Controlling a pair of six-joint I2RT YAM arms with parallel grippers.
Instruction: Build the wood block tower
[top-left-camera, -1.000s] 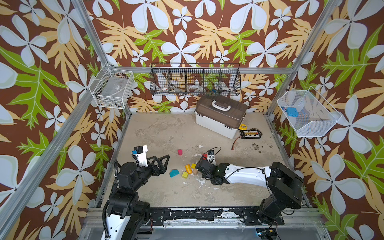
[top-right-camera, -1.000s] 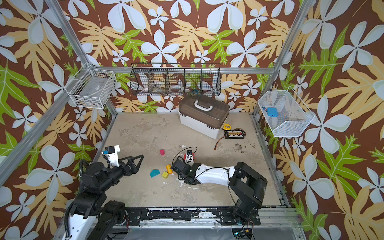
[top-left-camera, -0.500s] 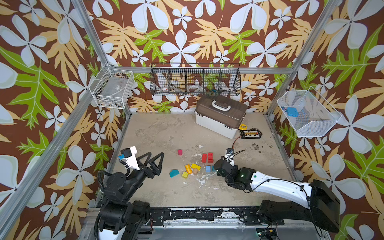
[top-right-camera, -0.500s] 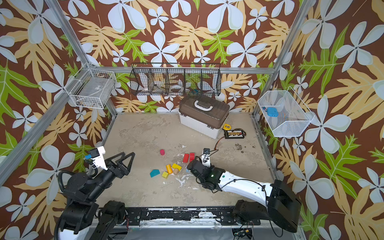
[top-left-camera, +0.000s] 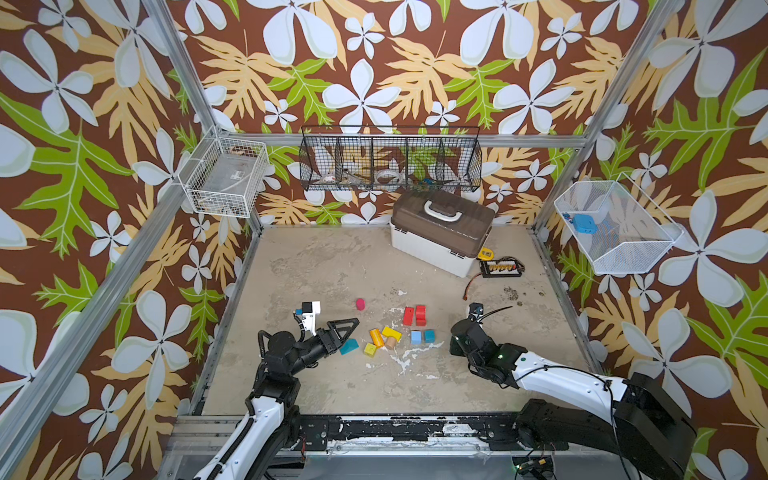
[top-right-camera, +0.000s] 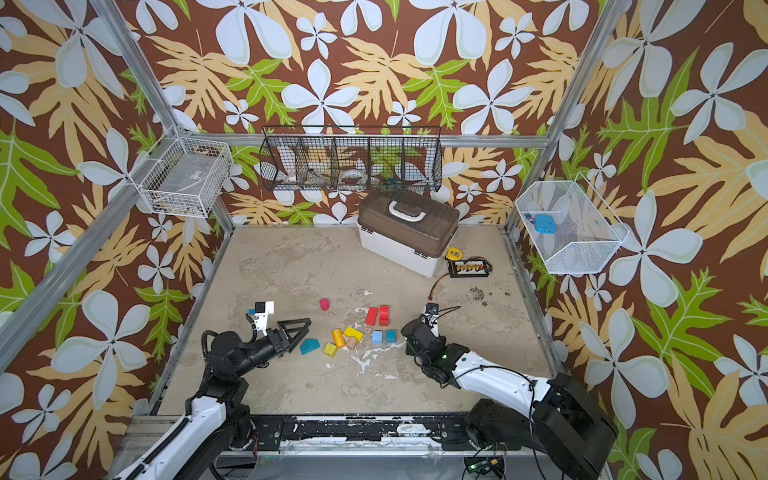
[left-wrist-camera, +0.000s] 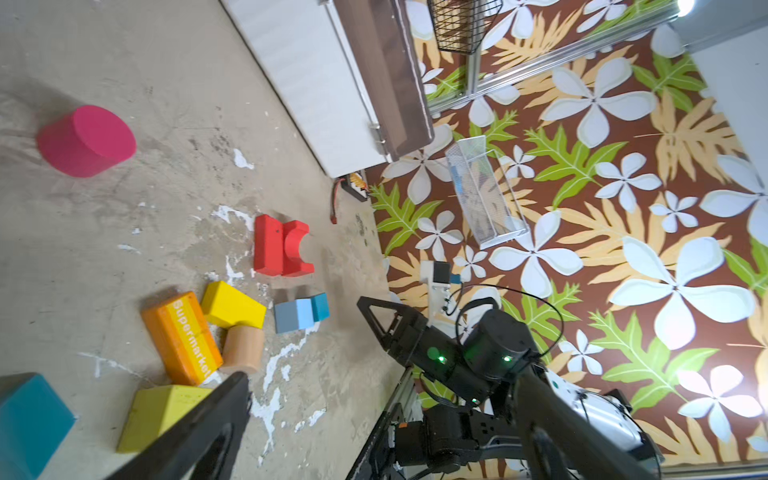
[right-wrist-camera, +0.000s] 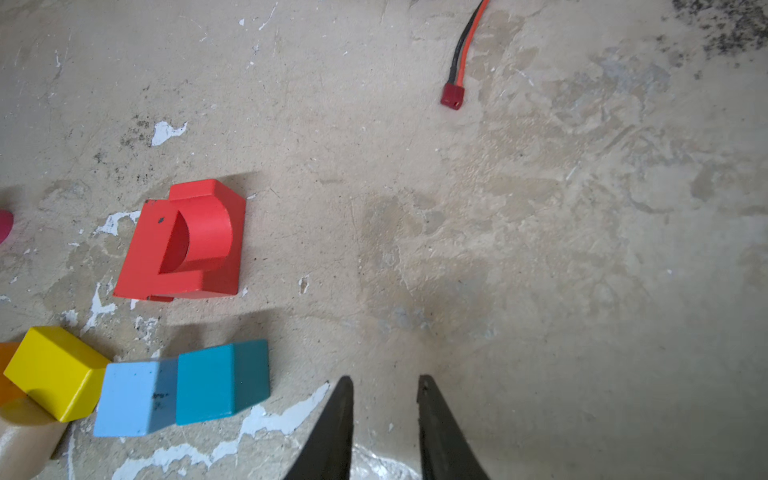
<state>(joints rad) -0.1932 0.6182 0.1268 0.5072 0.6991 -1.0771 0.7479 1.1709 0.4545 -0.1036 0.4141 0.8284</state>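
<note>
The wood blocks lie loose on the table, none stacked, and no tower is in view. I see a pink cylinder (top-left-camera: 359, 304), a red block beside a red arch (top-left-camera: 420, 315), an orange block (top-left-camera: 376, 337), a yellow arch (top-left-camera: 391, 333), a bare wood cylinder (left-wrist-camera: 243, 347), a yellow block (top-left-camera: 370, 349), a teal roof piece (top-left-camera: 348, 346), a light blue cube (right-wrist-camera: 135, 397) and a teal cube (right-wrist-camera: 220, 380). My left gripper (top-left-camera: 350, 331) hangs wide open just left of the roof piece. My right gripper (right-wrist-camera: 385, 380) stands right of the teal cube, jaws narrowly apart and empty.
A white case with a brown lid (top-left-camera: 442, 232) stands at the back. To its right lie a small black board (top-left-camera: 500, 268) and a red-black cable (right-wrist-camera: 459, 70). Wire baskets hang on the walls.
My right arm has pulled back off the blocks to their right, uncovering them, and its jaws have narrowed. My left gripper has moved right, up to the teal roof piece.
</note>
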